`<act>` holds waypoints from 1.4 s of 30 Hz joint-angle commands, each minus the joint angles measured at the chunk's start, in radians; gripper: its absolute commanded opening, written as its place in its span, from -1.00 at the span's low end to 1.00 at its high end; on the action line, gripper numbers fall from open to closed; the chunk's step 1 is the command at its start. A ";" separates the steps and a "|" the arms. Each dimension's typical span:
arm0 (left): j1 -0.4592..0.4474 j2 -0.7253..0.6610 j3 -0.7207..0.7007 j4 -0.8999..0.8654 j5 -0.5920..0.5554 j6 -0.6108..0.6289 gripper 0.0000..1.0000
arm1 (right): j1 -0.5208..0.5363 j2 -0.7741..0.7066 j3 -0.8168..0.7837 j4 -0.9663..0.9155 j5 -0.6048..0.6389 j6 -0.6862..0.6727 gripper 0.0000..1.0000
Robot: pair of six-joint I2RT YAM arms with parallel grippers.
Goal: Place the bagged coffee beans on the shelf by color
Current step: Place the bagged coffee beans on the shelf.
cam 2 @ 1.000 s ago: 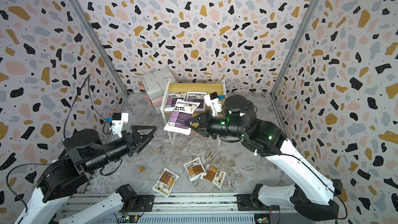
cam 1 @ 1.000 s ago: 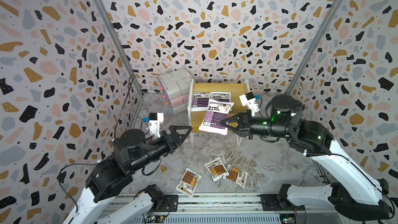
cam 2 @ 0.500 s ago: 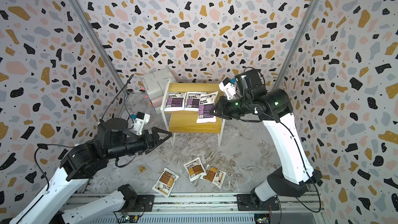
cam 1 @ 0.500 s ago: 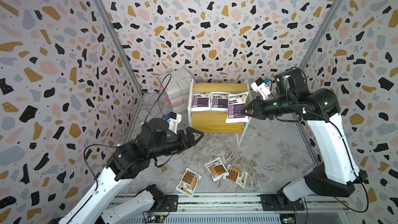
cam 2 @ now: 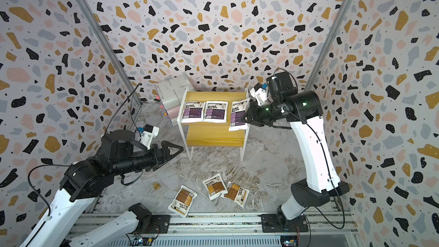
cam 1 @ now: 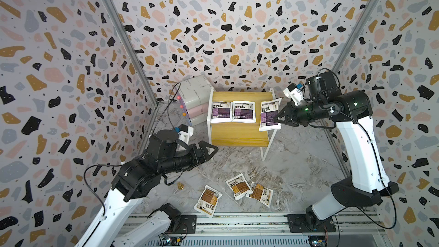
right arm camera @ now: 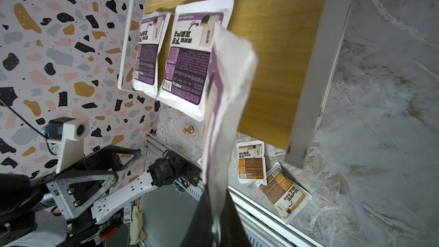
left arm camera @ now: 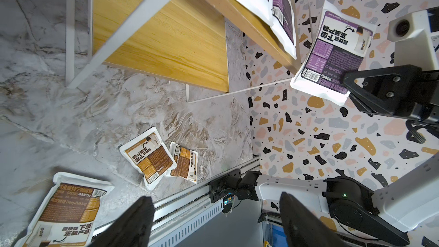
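Three purple nearly together now. Has brought the third purple pouch (cam 1: 269,115) from low before the shelf (cam 1: 237,136) up to the right end of its upper board, just beside two purple pouches (cam 1: 221,112) (cam 1: 244,112) lying flat there. Still pinches its edge with the right gripper (cam 1: 279,121), tilted, not yet released. Has the left gripper (cam 1: 210,148) open, empty, near the shelf's front leg. Leaves three brown pouches (cam 1: 238,186) on the floor (cam 1: 297,162), probably meant for the lower board.

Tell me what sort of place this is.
Probably a robot test cell, not a shop: terrazzo-print wall panels box in the floor, the left arm and right arm mount on a metal rail, and a shelf holds coffee pouches.
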State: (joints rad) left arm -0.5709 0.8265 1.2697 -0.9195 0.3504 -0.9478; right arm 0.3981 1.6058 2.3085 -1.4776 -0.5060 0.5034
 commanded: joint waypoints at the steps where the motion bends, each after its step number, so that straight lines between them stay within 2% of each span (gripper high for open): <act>1: 0.019 -0.011 -0.018 -0.001 0.053 0.032 0.73 | -0.016 0.027 0.047 -0.019 -0.004 -0.035 -0.77; 19: 0.058 0.023 -0.015 -0.004 0.140 0.042 0.74 | -0.087 0.152 0.161 -0.015 -0.007 -0.043 -0.69; 24: 0.068 0.022 -0.017 -0.006 0.145 0.044 0.74 | -0.088 0.158 0.170 0.002 0.033 -0.017 -0.69; 28: 0.072 0.020 -0.016 -0.011 0.143 0.043 0.74 | -0.088 0.131 0.125 0.065 0.044 0.037 -0.70; 35: 0.081 0.008 -0.016 -0.024 0.136 0.044 0.74 | -0.088 0.018 -0.110 0.276 0.060 0.154 -0.72; 42: 0.089 -0.002 -0.024 -0.031 0.136 0.045 0.75 | -0.088 -0.001 -0.142 0.288 0.075 0.162 -0.68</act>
State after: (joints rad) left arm -0.4885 0.8337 1.2545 -0.9627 0.4820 -0.9260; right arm 0.3134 1.6440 2.1670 -1.2182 -0.4511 0.6483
